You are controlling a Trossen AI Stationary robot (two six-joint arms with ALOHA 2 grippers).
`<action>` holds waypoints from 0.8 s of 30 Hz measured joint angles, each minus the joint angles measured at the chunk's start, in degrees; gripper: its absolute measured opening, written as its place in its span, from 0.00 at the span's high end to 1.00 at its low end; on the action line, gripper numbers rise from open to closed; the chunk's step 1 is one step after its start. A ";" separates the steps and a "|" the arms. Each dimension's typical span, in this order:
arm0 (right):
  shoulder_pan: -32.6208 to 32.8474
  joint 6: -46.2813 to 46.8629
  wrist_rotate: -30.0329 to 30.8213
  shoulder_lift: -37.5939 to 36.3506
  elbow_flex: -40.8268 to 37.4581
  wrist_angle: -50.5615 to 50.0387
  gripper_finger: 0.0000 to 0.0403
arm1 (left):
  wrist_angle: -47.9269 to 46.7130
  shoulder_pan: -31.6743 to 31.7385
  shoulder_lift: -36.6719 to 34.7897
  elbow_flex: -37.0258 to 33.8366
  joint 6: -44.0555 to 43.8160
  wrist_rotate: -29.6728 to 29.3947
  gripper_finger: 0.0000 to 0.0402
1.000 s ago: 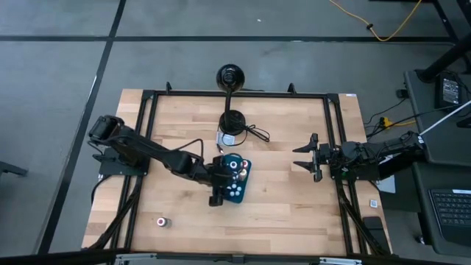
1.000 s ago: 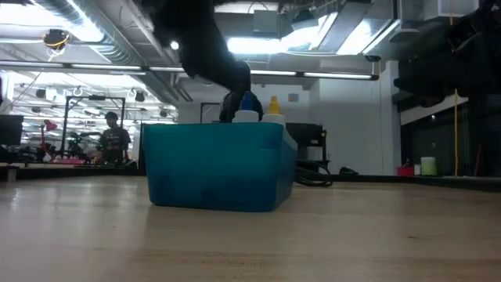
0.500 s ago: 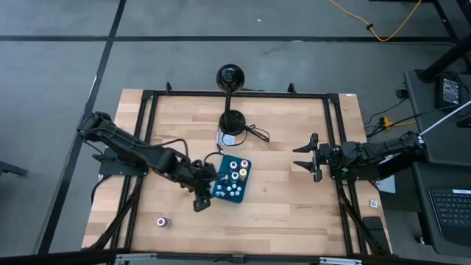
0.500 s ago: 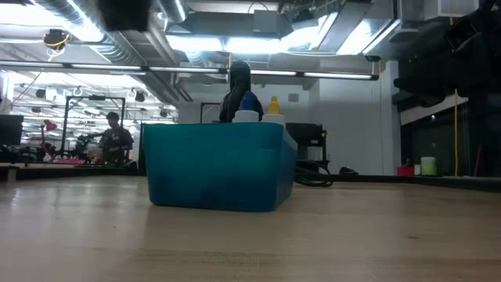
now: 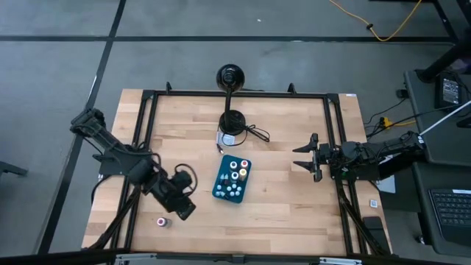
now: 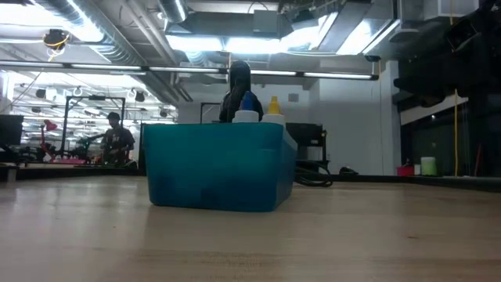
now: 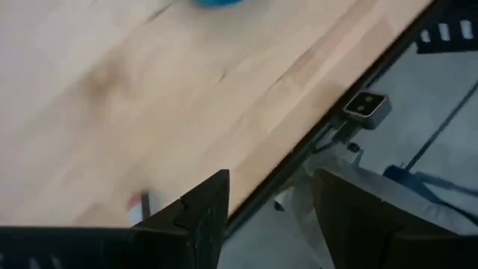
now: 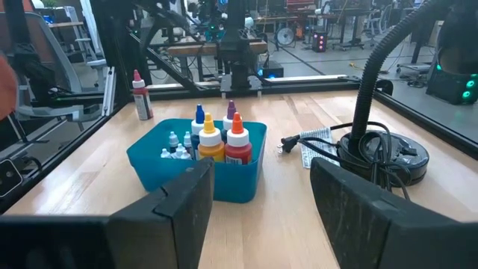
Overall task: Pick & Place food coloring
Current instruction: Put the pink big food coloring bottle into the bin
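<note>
Bottle (image 5: 161, 221) lies on the table just beside open left gripper (image 5: 182, 210).

Surface (image 5: 280, 184) is showing as pale wood planks, butcher-block joints, smooth with a satin sheen. Frame (image 5: 335, 147) around it is looking like matt black metal. Tray (image 8: 246, 179) is reading as teal plastic, smooth, slightly glossy. Bottles (image 8: 224, 142) are looking like plastic, glossy, with coloured caps. Stray bottle (image 5: 162, 221) is the same plastic. Lamp base (image 8: 388, 153) is shining as glossy black, its gooseneck (image 8: 385, 56) matt and ribbed. Right pincer (image 8: 258, 194) is showing fingers (image 8: 183, 213) in matt dark plastic. Floor (image 5: 59, 73) is looking like smooth grey concrete.
</note>
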 joint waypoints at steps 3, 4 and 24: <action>0.02 0.00 0.00 0.00 0.02 0.00 0.45 | -4.91 -2.65 -0.56 1.30 -6.54 0.22 0.54; 0.02 0.00 0.00 0.00 0.00 0.00 0.45 | -6.77 -3.61 -0.54 2.43 -8.29 0.24 0.54; 0.00 0.00 0.00 0.00 0.02 0.02 0.45 | -30.98 -14.98 10.48 14.99 -26.49 10.90 0.54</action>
